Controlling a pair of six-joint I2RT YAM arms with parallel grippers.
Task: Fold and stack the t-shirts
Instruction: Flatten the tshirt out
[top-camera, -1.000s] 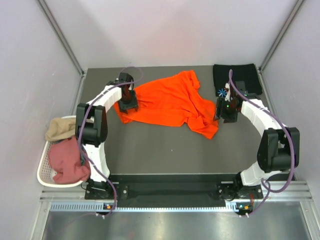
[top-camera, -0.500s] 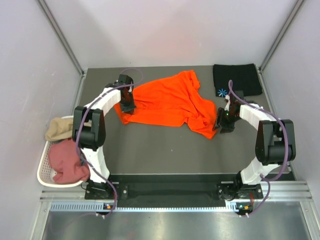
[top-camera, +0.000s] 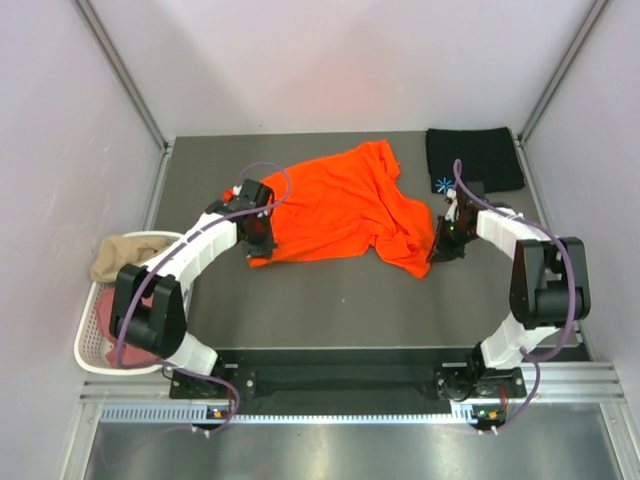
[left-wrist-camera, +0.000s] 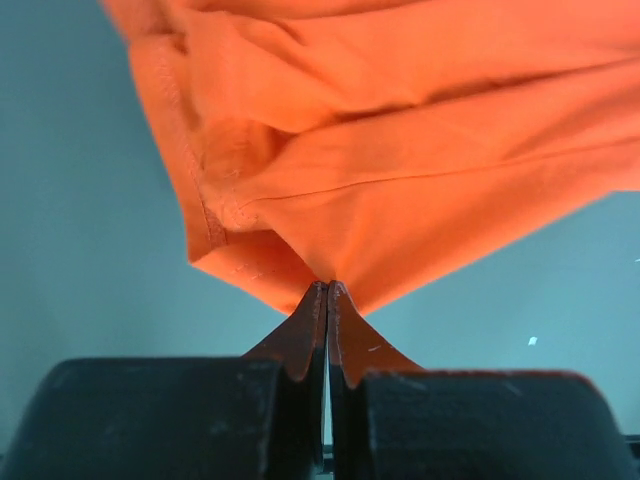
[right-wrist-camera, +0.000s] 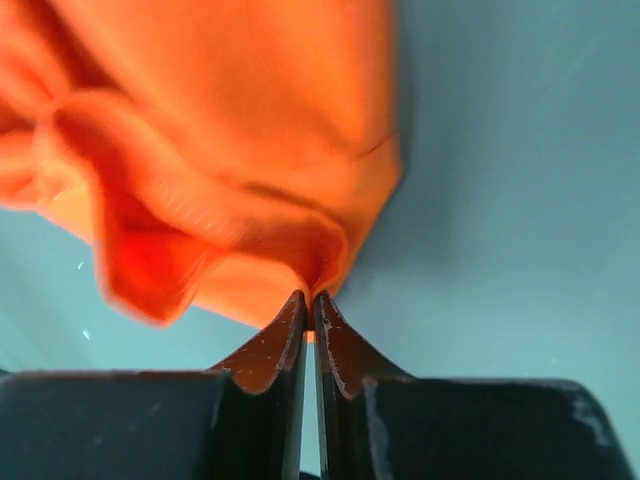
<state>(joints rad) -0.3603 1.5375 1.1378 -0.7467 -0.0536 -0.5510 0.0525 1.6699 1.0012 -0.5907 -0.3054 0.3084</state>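
Top external: dragged orange t-shirt nearer with left gripper, pinched tight on its corner; right gripper likewise clamped on hem; spreading before folding.

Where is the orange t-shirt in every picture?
Top external: the orange t-shirt is spread across the middle of the table, between the two arms.
Left wrist: the orange t-shirt fills the top, a corner pinched between the shut jaws of the left gripper.
Right wrist: the orange t-shirt fills the upper left, pinched between the shut jaws of the right gripper.
Shared landmark: the table behind the cloth.
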